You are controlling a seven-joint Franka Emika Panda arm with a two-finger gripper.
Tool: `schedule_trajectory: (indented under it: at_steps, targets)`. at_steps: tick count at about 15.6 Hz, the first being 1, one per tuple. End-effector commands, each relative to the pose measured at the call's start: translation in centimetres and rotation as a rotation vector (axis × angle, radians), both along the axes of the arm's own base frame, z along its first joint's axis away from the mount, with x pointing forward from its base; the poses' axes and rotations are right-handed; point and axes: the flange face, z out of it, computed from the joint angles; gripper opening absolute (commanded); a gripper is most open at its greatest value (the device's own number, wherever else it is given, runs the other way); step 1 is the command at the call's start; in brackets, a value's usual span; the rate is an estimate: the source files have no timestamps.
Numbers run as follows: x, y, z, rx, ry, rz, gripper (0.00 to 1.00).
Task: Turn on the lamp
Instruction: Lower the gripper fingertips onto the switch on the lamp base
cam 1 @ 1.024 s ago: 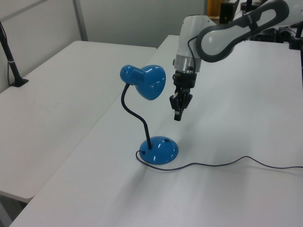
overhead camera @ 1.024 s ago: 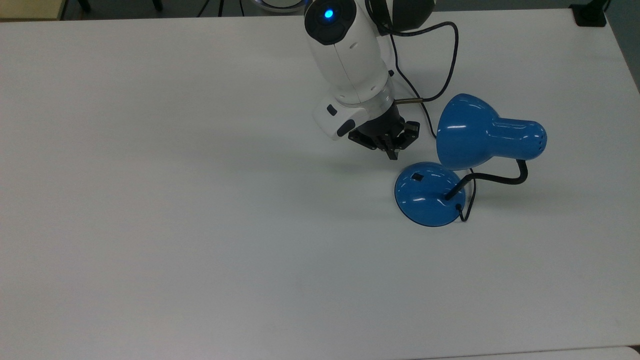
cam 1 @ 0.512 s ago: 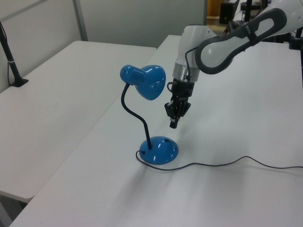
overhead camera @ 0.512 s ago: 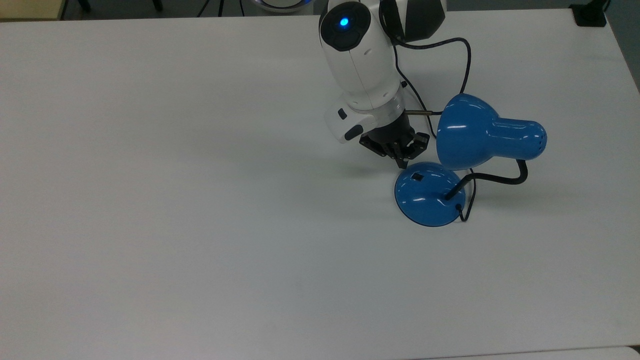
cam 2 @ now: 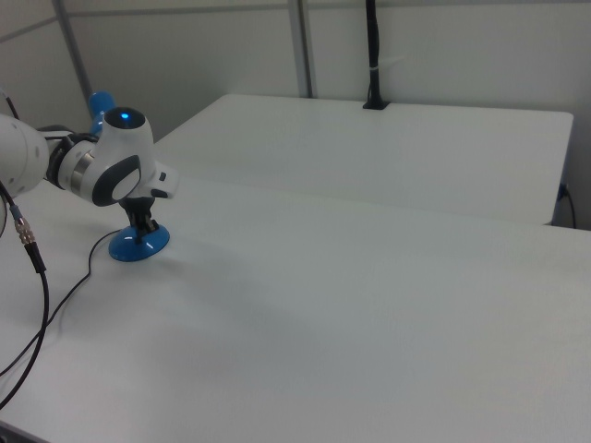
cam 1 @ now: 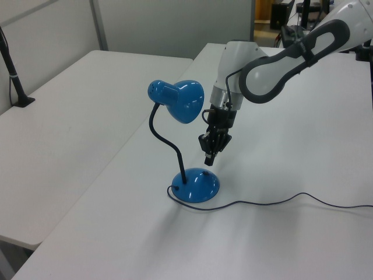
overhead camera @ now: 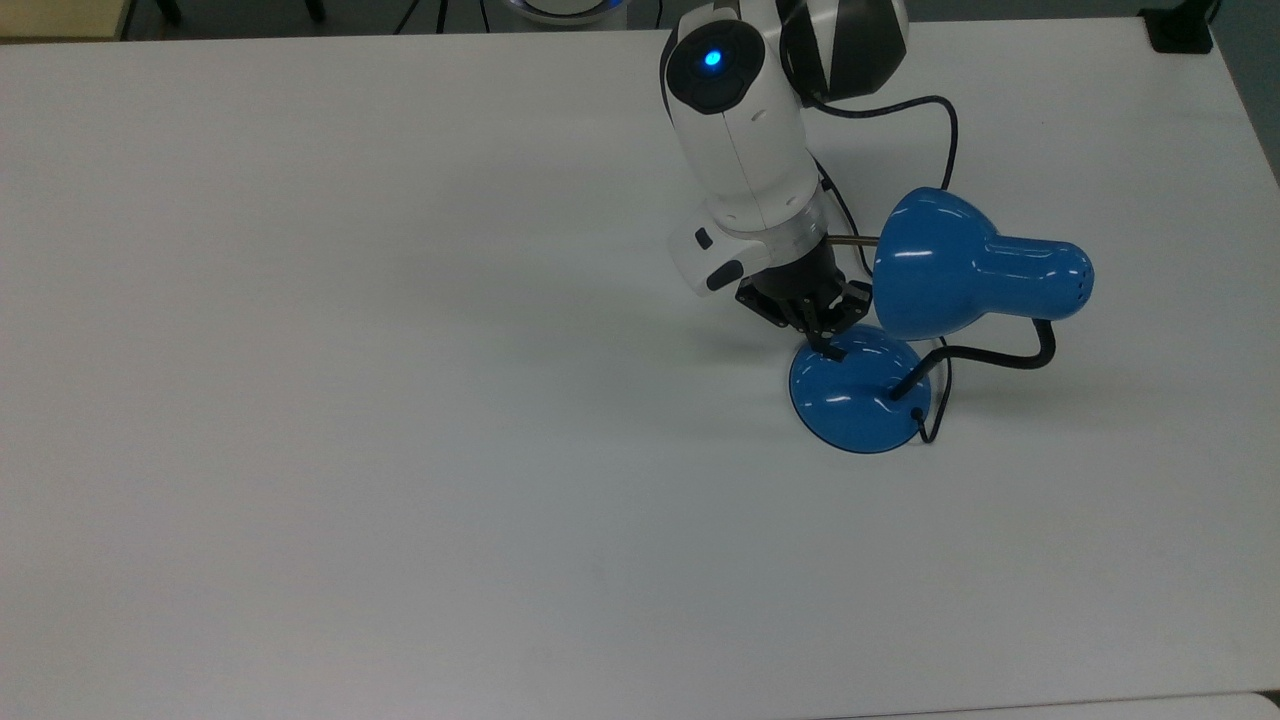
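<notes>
The blue lamp stands at the top view's right: bell shade [overhead camera: 940,265] up high, black gooseneck [overhead camera: 1000,358], round domed base [overhead camera: 865,405] on the white table [overhead camera: 400,400]. My gripper [overhead camera: 828,350] is shut, and its fingertips point down at the base's upper-left part in the top view, covering the switch. In the left view the gripper [cam 1: 208,160] hangs just above the base [cam 1: 196,185], beside the shade [cam 1: 183,100]; whether it touches the base I cannot tell. The right view has the gripper [cam 2: 143,226] over the base [cam 2: 138,247].
The lamp's black cord [cam 1: 280,201] trails across the table toward the left view's right. A black cable [overhead camera: 940,110] loops from my arm close to the shade. A second table [cam 1: 64,116] stands alongside, with a black post [cam 1: 14,76] on it.
My arm has moved down and toward the lamp base; the fingertips went from beside the base to over its switch. The lamp has not moved.
</notes>
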Motion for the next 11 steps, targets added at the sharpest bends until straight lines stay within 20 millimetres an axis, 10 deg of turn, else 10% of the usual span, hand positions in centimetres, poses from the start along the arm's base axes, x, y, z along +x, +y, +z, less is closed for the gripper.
schedule_trajectory:
  at_steps: [1,11]
  targets:
    - [-0.06,1.39,-0.41,0.031,-0.031,-0.038,0.0]
    - [0.37,2.16,-0.82,0.045,-0.042,-0.044,0.0]
